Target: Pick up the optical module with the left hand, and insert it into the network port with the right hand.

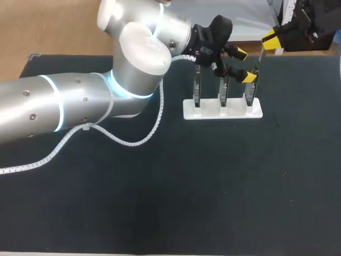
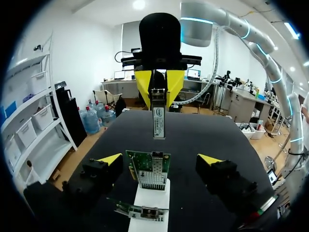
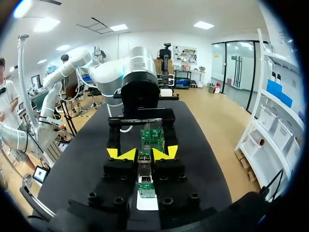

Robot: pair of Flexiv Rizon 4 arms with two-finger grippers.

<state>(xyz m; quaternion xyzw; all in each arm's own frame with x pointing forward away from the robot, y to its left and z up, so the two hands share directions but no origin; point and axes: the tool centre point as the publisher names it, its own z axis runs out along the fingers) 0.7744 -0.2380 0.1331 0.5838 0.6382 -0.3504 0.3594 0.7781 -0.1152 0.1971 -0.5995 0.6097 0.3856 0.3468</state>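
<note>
Left end effector (image 1: 245, 65) sat in the head view with its fingers apart, over the end card (image 1: 250, 92) of three upright cards in a white stand (image 1: 222, 109) on the dark worktop (image 1: 213, 186). The right end effector (image 1: 270, 39) hung near the worktop's back edge, just past that card, and a thin module (image 1: 260, 56) pointed down from it.

From the left wrist, the yellow tips of the left end effector (image 2: 159, 158) stood wide, one on each side of the end card (image 2: 149, 170), with a gap to the card on both sides. Beyond the card, the right end effector (image 2: 159, 84) was clamped on the module (image 2: 158, 116), which hung upright and clear of the card.

From the right wrist, the right end effector (image 3: 143, 153) was closed on the module (image 3: 144, 162), with the end card (image 3: 152, 137) just ahead of it.
</note>
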